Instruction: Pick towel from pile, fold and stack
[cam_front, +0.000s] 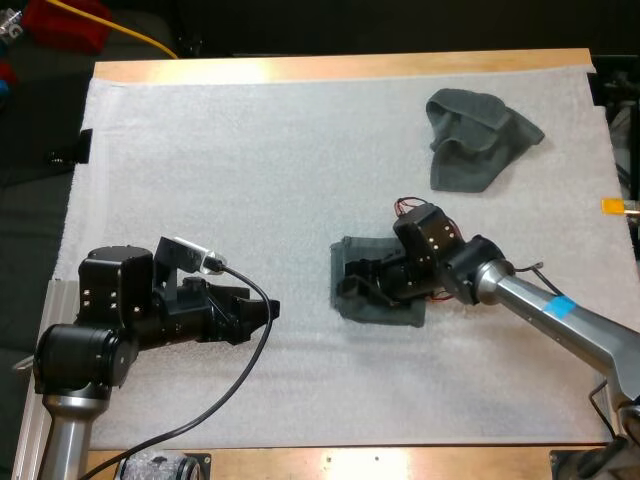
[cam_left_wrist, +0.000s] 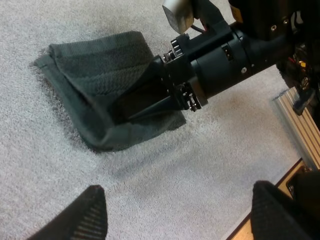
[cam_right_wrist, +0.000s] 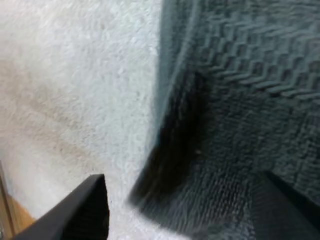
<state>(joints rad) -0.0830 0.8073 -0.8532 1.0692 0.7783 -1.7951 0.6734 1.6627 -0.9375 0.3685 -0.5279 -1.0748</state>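
Observation:
A folded dark grey-green towel (cam_front: 352, 252) lies on the white mat, a little right of the middle. My right gripper (cam_front: 352, 285) is low on it, pointing left, at its left edge. In the right wrist view its fingers (cam_right_wrist: 85, 210) stand wide apart, one over the mat and one over the towel (cam_right_wrist: 250, 100), so my right gripper (cam_right_wrist: 185, 210) is open. A crumpled towel (cam_front: 480, 135) sits at the far right. My left gripper (cam_front: 268, 310) hovers over the mat at the near left, open with nothing between its fingers (cam_left_wrist: 92, 215), facing the folded towel (cam_left_wrist: 95, 70) and my right gripper (cam_left_wrist: 122, 107).
The white mat (cam_front: 250, 150) covers most of the wooden table (cam_front: 330, 68). A wide bare stretch of mat lies between my left gripper and the folded towel, and across the far left.

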